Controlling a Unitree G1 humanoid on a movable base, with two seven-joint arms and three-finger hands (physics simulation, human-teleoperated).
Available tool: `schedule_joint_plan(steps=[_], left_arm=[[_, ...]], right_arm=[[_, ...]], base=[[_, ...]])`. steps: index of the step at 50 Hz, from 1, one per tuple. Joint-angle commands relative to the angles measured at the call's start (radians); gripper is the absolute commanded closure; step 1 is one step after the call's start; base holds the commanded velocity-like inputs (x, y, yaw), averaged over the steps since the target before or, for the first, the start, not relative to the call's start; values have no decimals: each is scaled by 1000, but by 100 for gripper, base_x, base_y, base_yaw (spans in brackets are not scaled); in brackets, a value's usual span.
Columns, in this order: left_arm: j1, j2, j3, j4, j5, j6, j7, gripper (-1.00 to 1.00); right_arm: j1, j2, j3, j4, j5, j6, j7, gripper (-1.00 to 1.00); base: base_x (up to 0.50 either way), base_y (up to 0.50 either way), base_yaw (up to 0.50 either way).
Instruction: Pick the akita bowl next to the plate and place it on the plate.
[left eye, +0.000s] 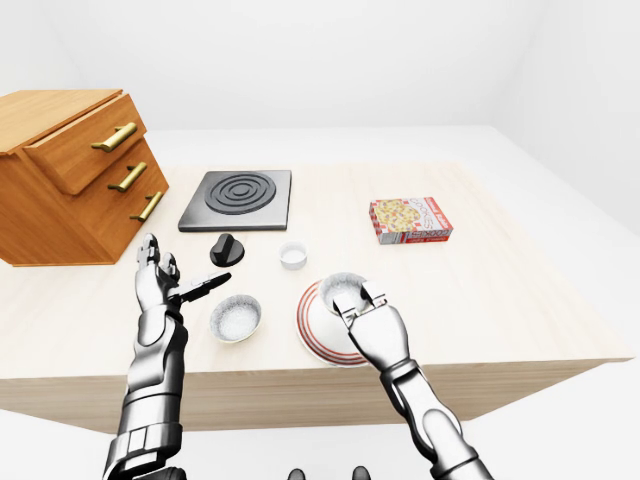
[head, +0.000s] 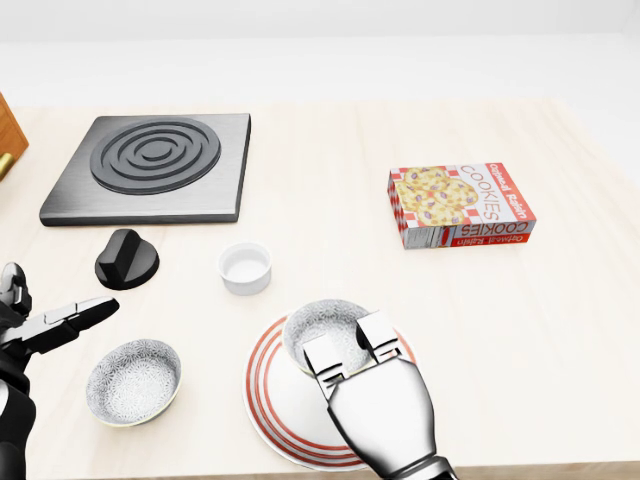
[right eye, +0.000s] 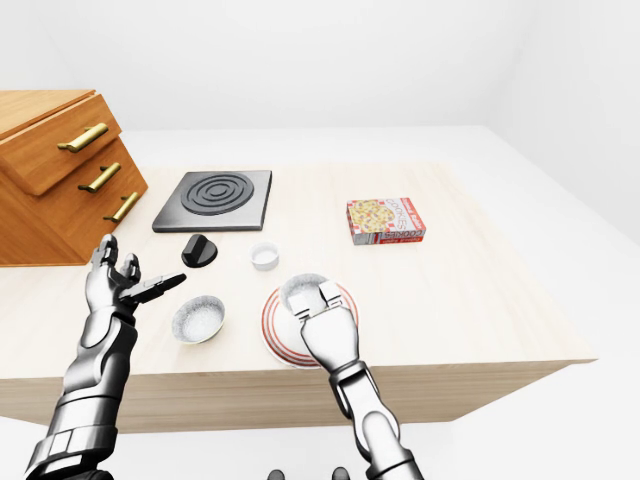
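Note:
A speckled akita bowl (head: 320, 328) sits over the upper part of the red-ringed white plate (head: 266, 392) in the head view. My right hand (head: 351, 346) is shut on the bowl's near rim, two fingers (head: 382, 334) hooked over the edge. Whether the bowl rests on the plate or hangs just above it cannot be told. A second speckled bowl (head: 133, 381) stands on the table left of the plate. My left hand (head: 58, 322) hovers open at the left edge, holding nothing.
A small white ramekin (head: 245, 267) and a black knob (head: 127, 258) lie above the plate. A dark stove plate (head: 150, 165) is at upper left, a cookie box (head: 460, 205) at right. A wooden drawer cabinet (left eye: 70, 175) stands on the table's left end.

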Motion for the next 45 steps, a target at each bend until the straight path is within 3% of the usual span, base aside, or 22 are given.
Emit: schedule_joint_plan(steps=[1, 8, 11, 17, 21, 24, 26, 45], left_arm=[[4, -1, 0, -19, -1, 14, 4, -100], [5, -1, 1, -21, 0, 16, 4, -100], [1, -1, 3, -2, -1, 2, -2, -100], [0, 1, 3, 3, -3, -2, -4, -100], [1, 0, 2, -1, -3, 1, -2, -100], [7, -1, 2, -24, -4, 17, 4, -100], [2, -1, 3, -4, -2, 2, -2, -100], [2, -1, 2, -8, -3, 6, 0, -100]], right_arm=[[9, -3, 0, -5, 51, 0, -2, 100], [11, -4, 0, -12, 54, 0, 3, 100], [42, -13, -1, -42, 60, 0, 22, 100], [42, -16, -5, -18, 65, 0, 9, 100], [43, -19, -13, 3, 81, 0, -1, 100], [41, -21, -15, 34, 85, 0, -17, 100], [42, -22, -16, 31, 88, 0, -10, 100], [36, -22, -20, 47, 97, 0, -3, 100]], base=[[0, 0, 0], [0, 0, 0], [0, 0, 0], [0, 0, 0], [0, 0, 0], [0, 0, 0], [0, 0, 0], [0, 0, 0]])
